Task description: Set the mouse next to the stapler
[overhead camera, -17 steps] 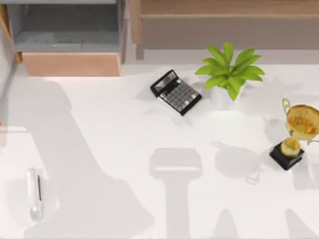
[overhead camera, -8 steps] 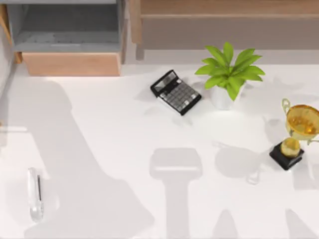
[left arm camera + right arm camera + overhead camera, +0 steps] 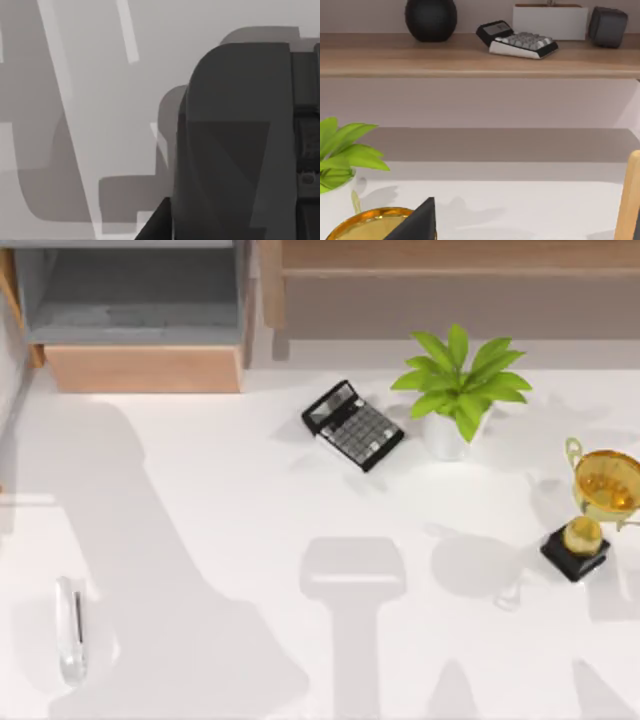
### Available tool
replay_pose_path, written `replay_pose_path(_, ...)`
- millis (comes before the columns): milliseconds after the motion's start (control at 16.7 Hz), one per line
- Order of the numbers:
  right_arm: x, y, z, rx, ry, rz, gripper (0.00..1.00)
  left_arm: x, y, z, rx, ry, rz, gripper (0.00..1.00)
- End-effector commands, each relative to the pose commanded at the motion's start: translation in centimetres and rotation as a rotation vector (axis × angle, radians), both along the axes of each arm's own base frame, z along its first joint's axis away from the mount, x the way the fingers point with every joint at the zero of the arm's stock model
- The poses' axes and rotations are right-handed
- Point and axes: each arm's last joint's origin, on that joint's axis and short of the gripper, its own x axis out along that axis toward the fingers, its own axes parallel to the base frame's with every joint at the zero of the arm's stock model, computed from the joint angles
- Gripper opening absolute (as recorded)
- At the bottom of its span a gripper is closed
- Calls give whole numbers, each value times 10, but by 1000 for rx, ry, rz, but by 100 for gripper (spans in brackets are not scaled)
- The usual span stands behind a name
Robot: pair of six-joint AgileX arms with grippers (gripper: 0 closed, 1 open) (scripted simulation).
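The stapler (image 3: 70,628), narrow and white with a thin dark slit along its top, lies at the table's front left, lengthwise from front to back. The mouse is out of view. In the left wrist view a large dark grey part of my left gripper (image 3: 235,150) stands close before a pale surface with shadows. A dark pointed part of my right gripper (image 3: 420,222) rises at the edge of the right wrist view, close beside the gold rim of the trophy (image 3: 365,225).
A black-and-grey calculator (image 3: 353,425) lies at the back centre, with a potted plant (image 3: 455,390) to its right. The gold trophy (image 3: 595,510) stands on a black base at the right edge. A wooden drawer unit (image 3: 140,320) and a shelf (image 3: 460,280) line the back.
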Motion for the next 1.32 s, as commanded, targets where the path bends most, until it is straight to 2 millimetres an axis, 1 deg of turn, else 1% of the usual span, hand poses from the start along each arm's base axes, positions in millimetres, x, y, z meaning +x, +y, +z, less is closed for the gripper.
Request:
replay_pose_path(240,0,0,0,0,0,0,100,-1,1,2,2,-3,1,0)
replay_pose_path(420,0,0,0,0,0,0,100,-6,3,19,1,-22,38,0)
replay_pose_path(540,0,0,0,0,0,0,100,-13,2,36,2,-42,85,0)
replay_pose_path(600,0,0,0,0,0,0,100,-16,1,48,6,-62,113,0)
replay_pose_path(720,0,0,0,0,0,0,100,-24,-7,75,18,-118,166,0)
replay_pose_path(780,0,0,0,0,0,0,100,-28,-14,89,23,-150,190,0)
replay_pose_path(900,0,0,0,0,0,0,100,-36,-35,114,28,-214,230,0)
replay_pose_path(1020,0,0,0,0,0,0,100,-44,-65,132,20,-262,254,0)
replay_pose_path(1080,0,0,0,0,0,0,100,-49,-83,137,12,-279,261,0)
replay_pose_path(1200,0,0,0,0,0,0,100,-61,-122,141,-11,-297,266,0)
replay_pose_path(1320,0,0,0,0,0,0,100,-76,-163,136,-37,-290,260,0)
